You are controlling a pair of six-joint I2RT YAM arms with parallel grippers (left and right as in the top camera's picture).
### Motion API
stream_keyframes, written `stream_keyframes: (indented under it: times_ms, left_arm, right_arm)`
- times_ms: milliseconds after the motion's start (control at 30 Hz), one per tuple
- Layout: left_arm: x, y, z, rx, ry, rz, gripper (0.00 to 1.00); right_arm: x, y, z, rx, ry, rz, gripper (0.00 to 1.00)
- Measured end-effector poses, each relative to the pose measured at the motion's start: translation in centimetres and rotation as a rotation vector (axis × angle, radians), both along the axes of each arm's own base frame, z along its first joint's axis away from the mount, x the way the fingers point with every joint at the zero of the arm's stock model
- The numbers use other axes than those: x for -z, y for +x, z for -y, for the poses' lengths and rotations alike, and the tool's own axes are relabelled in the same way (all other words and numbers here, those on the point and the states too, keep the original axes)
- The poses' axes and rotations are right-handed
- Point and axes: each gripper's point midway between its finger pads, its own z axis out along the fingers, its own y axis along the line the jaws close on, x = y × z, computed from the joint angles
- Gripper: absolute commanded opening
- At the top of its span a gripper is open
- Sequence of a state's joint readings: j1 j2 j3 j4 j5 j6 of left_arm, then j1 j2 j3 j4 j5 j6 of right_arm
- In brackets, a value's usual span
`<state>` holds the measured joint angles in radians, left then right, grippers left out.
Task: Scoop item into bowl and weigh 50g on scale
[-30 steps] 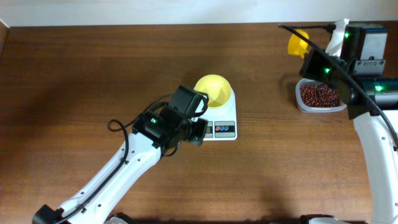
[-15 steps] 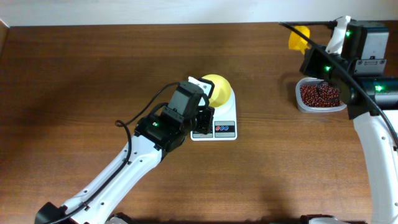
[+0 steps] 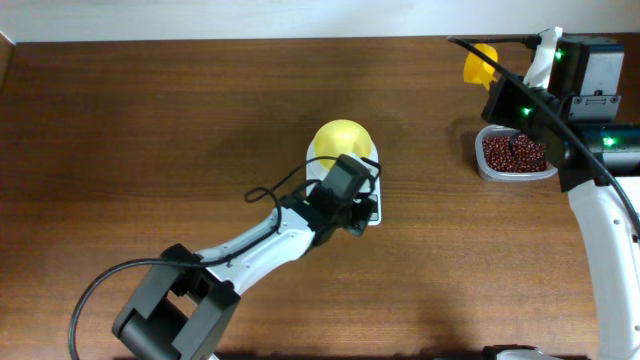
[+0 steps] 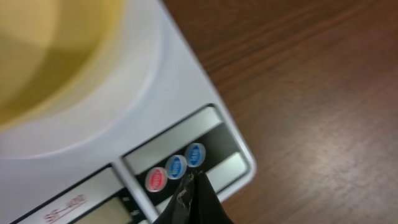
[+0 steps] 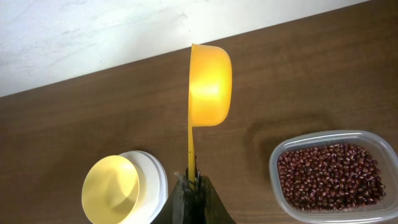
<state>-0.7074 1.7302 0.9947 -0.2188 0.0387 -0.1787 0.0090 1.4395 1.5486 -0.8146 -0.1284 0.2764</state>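
While both my arms hung over the dark wooden table [image 3: 150,120], the overhead view had my left gripper [image 3: 358,208] pressed together above the front strip of the scale [image 3: 376,208], which sat mid-table. The bowl [image 3: 342,142] stood on the scale's platform at 12 o'clock from those fingertips. My own wrist and its black cable [image 3: 275,190] covered much of the scale. At 3 o'clock, well apart, lay the clear container [image 3: 481,160] with the beans [image 3: 505,152] heaped inside, and my right arm crossed over its right part. The scoop [image 3: 478,66] hung at 12 o'clock from the container, near the table's far edge. Open wood ran between scale and container and across the whole left of the table.

From the left wrist, my closed fingertips tapered to a point just beside the red button [image 4: 156,179] and the two blue buttons [image 4: 176,166]; whether they touched the strip I could not tell. The bowl's wall filled 10 o'clock. Bare wood lay from 1 to 4 o'clock past the scale's corner.

From the right wrist, my right gripper [image 5: 193,183] pinched the scoop's thin handle, the cup turned on its side at 12 o'clock. The bowl on the scale sat at 8 o'clock and the container of beans at 4 o'clock, both apart from the scoop. A white wall [image 5: 93,31] rose beyond the table's far edge.
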Motion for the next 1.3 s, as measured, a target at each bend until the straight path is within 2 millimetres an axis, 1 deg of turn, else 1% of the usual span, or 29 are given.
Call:
stream_keyframes:
  times_ms: [33, 133, 167, 233, 333, 633, 733, 867, 1000, 1133, 1300]
  left_arm:
    - [0.0, -0.1, 0.1, 0.007, 0.015, 0.012, 0.0]
    - [0.3, 0.7, -0.9, -0.028, 0.083, 0.061, 0.0]
    - [0.9, 1.0, -1.5, -0.05, 0.12, 0.071, 0.0]
    - [1.6, 1.2, -2.0, -0.063, 0.15, 0.072, 0.0]
    - [2.3, 1.2, -2.2, -0.067, 0.168, 0.065, 0.0]
    - [2.5, 0.9, -1.9, -0.052, 0.154, 0.048, 0.0]
    - [3.2, 0.7, -2.0, -0.049, 0.165, 0.032, 0.0]
    - [3.2, 0.7, -2.0, -0.049, 0.164, 0.032, 0.0]
    - [2.8, 1.3, -1.4, -0.049, 0.141, 0.06, 0.0]
    - [2.7, 1.4, -1.4, -0.05, 0.139, 0.062, 0.0]
    - [3.3, 1.3, -1.5, -0.049, 0.149, 0.052, 0.0]
  right_arm:
    - [0.0, 0.0, 0.0, 0.0, 0.0, 0.0, 0.04]
    - [0.0, 0.0, 0.0, 0.0, 0.0, 0.002, 0.04]
    - [0.0, 0.0, 0.0, 0.0, 0.0, 0.002, 0.04]
    - [0.0, 0.0, 0.0, 0.0, 0.0, 0.0, 0.04]
    - [0.2, -0.2, 0.0, 0.0, 0.0, -0.012, 0.04]
    - [0.2, -0.2, 0.0, 0.0, 0.0, -0.013, 0.04]
    - [0.2, -0.2, 0.0, 0.0, 0.0, -0.013, 0.04]
    - [0.2, -0.2, 0.0, 0.0, 0.0, -0.013, 0.04]
    - [0.2, -0.2, 0.0, 0.0, 0.0, -0.013, 0.04]
    - [0.2, -0.2, 0.0, 0.0, 0.0, -0.013, 0.04]
    - [0.2, -0.2, 0.0, 0.001, 0.0, -0.013, 0.04]
